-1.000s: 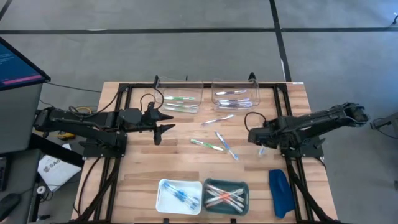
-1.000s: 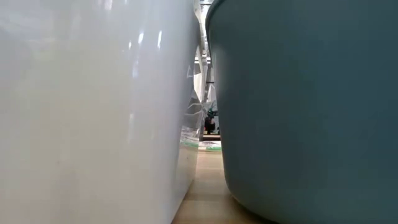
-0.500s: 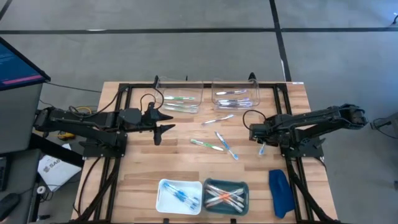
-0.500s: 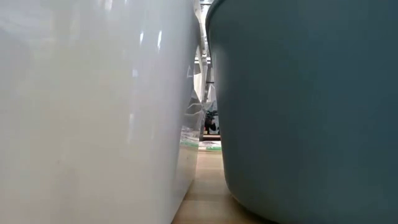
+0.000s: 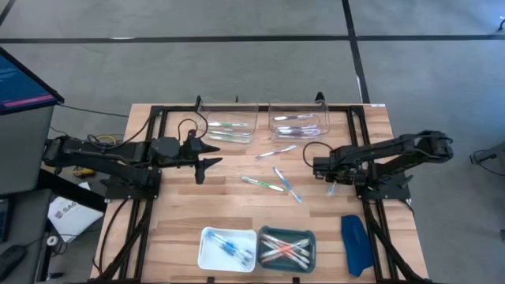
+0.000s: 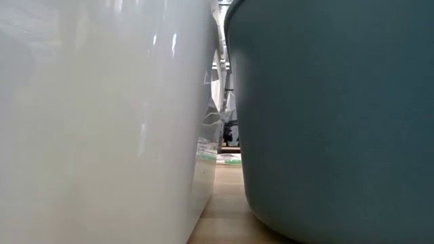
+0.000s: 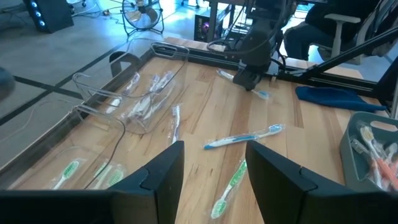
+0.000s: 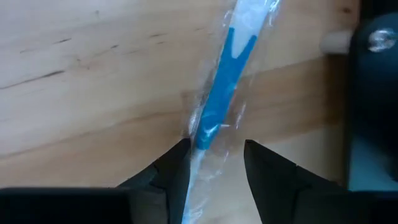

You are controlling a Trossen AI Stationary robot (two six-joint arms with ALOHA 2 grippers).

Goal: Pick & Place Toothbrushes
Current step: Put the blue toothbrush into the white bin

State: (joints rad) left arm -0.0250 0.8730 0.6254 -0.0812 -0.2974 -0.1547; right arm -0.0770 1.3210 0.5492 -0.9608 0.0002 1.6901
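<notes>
Even, soft light from overhead; shadows under my arms stay faint. My low camera is blocked by a white tub (image 6: 102, 122) with glare streaks and a teal tub (image 6: 332, 115), both perhaps slightly blurred. My right wrist's close-up looks soft.

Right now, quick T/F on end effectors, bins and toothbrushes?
1. The right end effector straddles a blue wrapped toothbrush. True.
2. The left end effector holds a green toothbrush. False: it is empty, fingers apart above the table.
3. The white bin holds blue toothbrushes. True.
4. The teal bin is empty. False: pink and white toothbrushes lie in it.
5. The dark blue object sits in the white bin. False: it lies on the table by the teal bin.
</notes>
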